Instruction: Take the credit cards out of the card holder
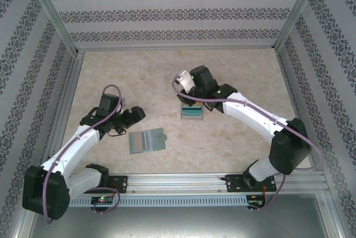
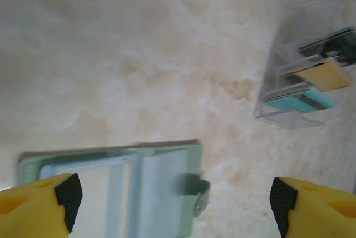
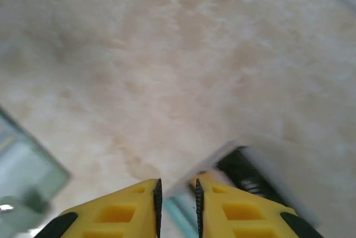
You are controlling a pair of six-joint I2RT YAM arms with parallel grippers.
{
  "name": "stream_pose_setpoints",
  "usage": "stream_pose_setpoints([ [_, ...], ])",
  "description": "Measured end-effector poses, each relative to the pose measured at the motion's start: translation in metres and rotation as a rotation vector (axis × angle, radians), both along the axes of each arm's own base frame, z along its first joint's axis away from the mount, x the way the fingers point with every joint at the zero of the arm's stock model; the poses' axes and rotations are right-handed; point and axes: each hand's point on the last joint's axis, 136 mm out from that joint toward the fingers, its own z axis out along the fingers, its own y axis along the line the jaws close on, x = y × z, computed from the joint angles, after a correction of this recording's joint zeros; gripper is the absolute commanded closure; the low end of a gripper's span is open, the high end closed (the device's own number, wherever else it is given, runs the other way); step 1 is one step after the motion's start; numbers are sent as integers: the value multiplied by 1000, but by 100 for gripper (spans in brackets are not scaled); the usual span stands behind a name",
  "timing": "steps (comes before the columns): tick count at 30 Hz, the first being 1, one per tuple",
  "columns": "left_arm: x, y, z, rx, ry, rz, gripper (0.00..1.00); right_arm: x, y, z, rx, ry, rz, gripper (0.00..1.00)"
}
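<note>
The left gripper [image 2: 176,199] hangs wide open just above the card holder [image 1: 147,141], which lies opened flat on the table [image 1: 239,77] between the two arms, its snap tab [image 2: 197,194] pointing right. A pale panel in its left pocket [image 2: 105,185] may be a card yet to come out; I cannot be sure. To the right, well apart from the holder, black, tan and teal cards [image 2: 300,103] sit in a clear tray [image 2: 272,82]. The right gripper [image 3: 177,193] is over that tray, jaws nearly together with a slim gap; whether they pinch a card edge I cannot tell. The step looks like fetching the next card. The left gripper should take the card's exposed edge, not the pocket lip, close lightly and pull along the slot, or the whole holder will drag.
</note>
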Motion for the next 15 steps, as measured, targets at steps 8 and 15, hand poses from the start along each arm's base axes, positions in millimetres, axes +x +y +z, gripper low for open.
stream_pose_setpoints([
  [8,-24,6,-28,18,119,21,25,-57,46,-49,122,291,-87,72],
  [15,-40,0,-40,-23,179,-2,23,-88,77,-101,110,469,-142,70],
])
